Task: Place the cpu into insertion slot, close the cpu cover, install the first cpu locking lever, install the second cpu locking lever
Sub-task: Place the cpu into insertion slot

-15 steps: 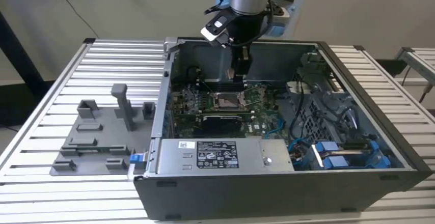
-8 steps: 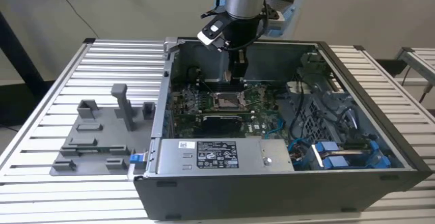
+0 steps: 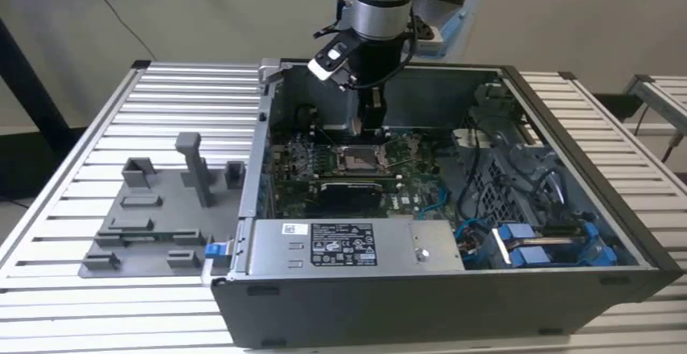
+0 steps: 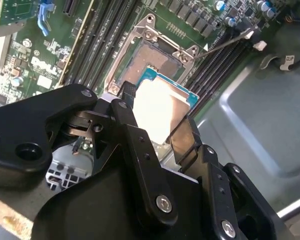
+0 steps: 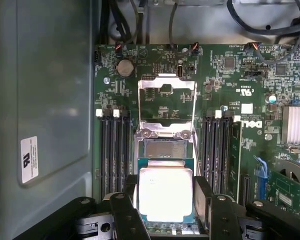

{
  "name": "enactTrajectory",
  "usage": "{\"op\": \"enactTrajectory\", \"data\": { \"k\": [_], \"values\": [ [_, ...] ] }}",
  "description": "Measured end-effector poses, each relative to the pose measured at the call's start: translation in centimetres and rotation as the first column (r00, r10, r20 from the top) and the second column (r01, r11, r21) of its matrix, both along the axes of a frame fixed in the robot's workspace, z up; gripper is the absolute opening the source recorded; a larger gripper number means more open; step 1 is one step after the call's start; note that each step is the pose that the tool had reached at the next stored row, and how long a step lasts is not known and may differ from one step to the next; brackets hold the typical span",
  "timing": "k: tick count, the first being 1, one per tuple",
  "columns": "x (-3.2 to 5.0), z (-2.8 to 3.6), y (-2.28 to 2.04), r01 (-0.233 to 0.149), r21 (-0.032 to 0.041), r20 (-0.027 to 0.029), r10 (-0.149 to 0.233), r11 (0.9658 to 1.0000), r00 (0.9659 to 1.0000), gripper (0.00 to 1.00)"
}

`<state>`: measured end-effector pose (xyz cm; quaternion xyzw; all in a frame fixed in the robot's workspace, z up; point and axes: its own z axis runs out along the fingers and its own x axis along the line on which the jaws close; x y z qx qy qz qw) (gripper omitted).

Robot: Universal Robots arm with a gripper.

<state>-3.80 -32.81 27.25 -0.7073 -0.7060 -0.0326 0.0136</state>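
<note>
My gripper (image 3: 371, 125) hangs inside the open computer case, just above the insertion slot (image 3: 359, 158) on the green motherboard (image 3: 413, 189). In both wrist views it is shut on the cpu (image 5: 165, 192) (image 4: 160, 105), a bright silver square on a green edge, with one black finger (image 5: 126, 210) (image 4: 126, 117) on each side. The cpu hovers partly over the near side of the insertion slot (image 5: 162, 149) (image 4: 155, 56), whose dark centre lies uncovered. The cpu cover (image 5: 167, 85) lies flipped back past its hinge. A thin locking lever (image 4: 225, 41) sticks out beside the socket.
Black memory slots (image 5: 115, 150) (image 5: 217, 150) flank the socket. A grey power supply (image 3: 333, 245) sits at the case front, with blue connectors and cables (image 3: 536, 245) at the exterior view's right. A grey fixture plate (image 3: 161, 209) lies outside the case at that view's left.
</note>
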Motion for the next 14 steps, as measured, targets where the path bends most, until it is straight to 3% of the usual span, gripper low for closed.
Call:
{"op": "enactTrajectory", "data": {
  "k": [14],
  "values": [
    [-0.06, -1.98, 0.06, 0.0, 0.0002, 0.0024, 0.0, 1.0, 1.0, 0.54]
  ]
}}
